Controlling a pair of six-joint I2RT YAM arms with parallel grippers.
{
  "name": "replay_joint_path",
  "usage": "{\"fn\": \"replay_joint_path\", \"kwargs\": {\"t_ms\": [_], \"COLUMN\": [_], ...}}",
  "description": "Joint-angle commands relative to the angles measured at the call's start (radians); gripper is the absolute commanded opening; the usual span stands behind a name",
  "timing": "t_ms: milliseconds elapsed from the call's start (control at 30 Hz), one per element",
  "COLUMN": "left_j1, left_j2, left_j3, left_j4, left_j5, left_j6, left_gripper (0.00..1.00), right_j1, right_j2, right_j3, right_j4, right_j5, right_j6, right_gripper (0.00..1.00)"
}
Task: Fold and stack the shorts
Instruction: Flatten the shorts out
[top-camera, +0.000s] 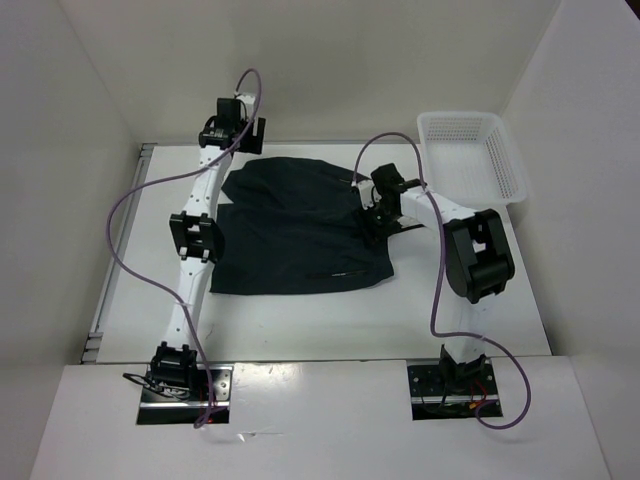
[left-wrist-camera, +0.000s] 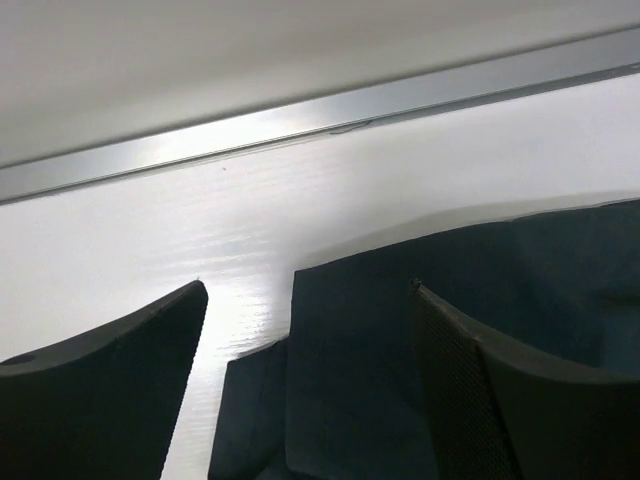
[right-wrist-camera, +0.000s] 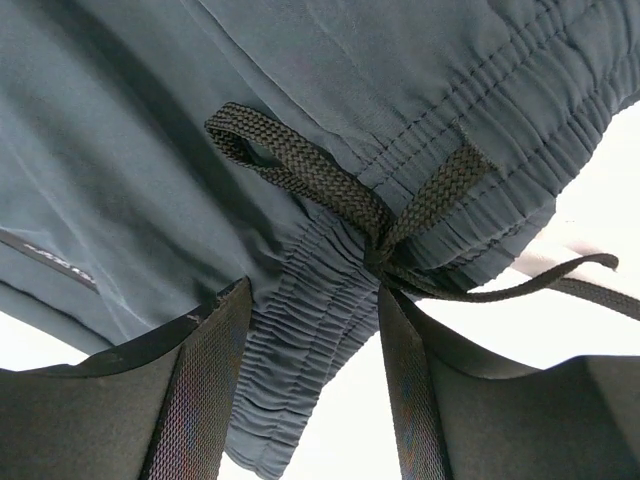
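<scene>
From overhead I see the shorts (top-camera: 290, 235) spread flat in the middle of the table (top-camera: 130, 290), dark against the white top, with the waistband end toward the right. My left arm reaches along their left side to the far left corner, and the left gripper (left-wrist-camera: 308, 295) hovers there with its jaws wide apart and nothing between them but air. In the left wrist view that far corner of the fabric lies on the table under the gap, with bare tabletop and a metal rail (left-wrist-camera: 300, 125) beyond it. My right gripper (right-wrist-camera: 315, 290) sits at the right edge of the shorts, low over the gathered elastic waistband (right-wrist-camera: 300, 340). Its fingers (right-wrist-camera: 200, 400) stand partly apart with the bunched band filling the space between them, and I cannot tell whether they are pinching it or only flanking it. The knotted drawstring (right-wrist-camera: 320, 175) lies just above the fingertips, one loose end trailing off to the right. The white lattice basket (top-camera: 465, 118) stands at the far right corner, apart from the shorts.
</scene>
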Motion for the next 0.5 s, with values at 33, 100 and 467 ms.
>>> {"fn": "replay_joint_path", "kwargs": {"t_ms": [33, 100, 467], "left_j1": [-0.013, -0.013, -0.024], "left_j2": [0.082, 0.091, 0.134], "left_j3": [0.027, 0.027, -0.067], "left_j4": [0.01, 0.01, -0.075], "left_j5": [-0.034, -0.047, 0.04], "left_j6": [0.003, 0.003, 0.003], "left_gripper": [0.87, 0.85, 0.68], "right_j1": [0.009, 0.009, 0.009], "right_j2": [0.029, 0.038, 0.024], "right_j3": [-0.008, -0.008, -0.031], "right_j4": [-0.034, -0.045, -0.04], "right_j5": [0.031, 0.041, 0.079], "right_j6": [-0.047, -0.071, -0.108], "right_gripper": [0.59, 0.59, 0.59]}}
